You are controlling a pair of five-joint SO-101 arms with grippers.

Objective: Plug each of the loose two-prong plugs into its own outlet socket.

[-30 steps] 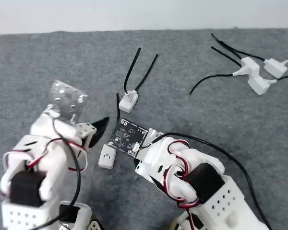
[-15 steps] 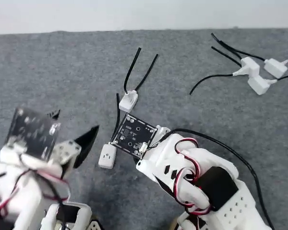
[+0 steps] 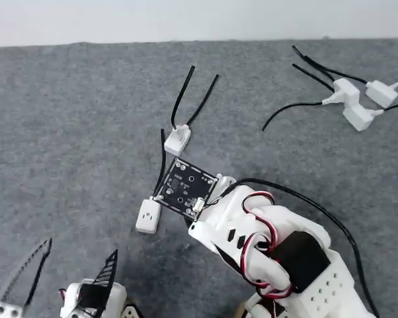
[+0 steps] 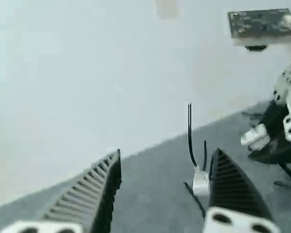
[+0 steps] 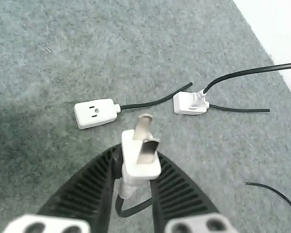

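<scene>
R end effector [image 5: 138,160] gripping plug [image 5: 140,145], L end effector [image 4: 168,152] wide open, socket [image 5: 93,112] near

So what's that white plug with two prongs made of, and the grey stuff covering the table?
The white two-prong plug looks like smooth hard plastic, evenly white and slightly glossy. Its flat prongs shine dull silver, so probably metal. The grey table cover seems felt or short carpet: matte, speckled, fuzzy.

Bare grey felt tabletop [image 3: 73,119] lies open across the robot's left. The white outlet socket [image 3: 148,216] is hemmed: bulky white right arm [image 3: 278,225] just beside (clamping a white two-prong plug [image 5: 138,155]), black cord [image 3: 163,149] leading away.
</scene>
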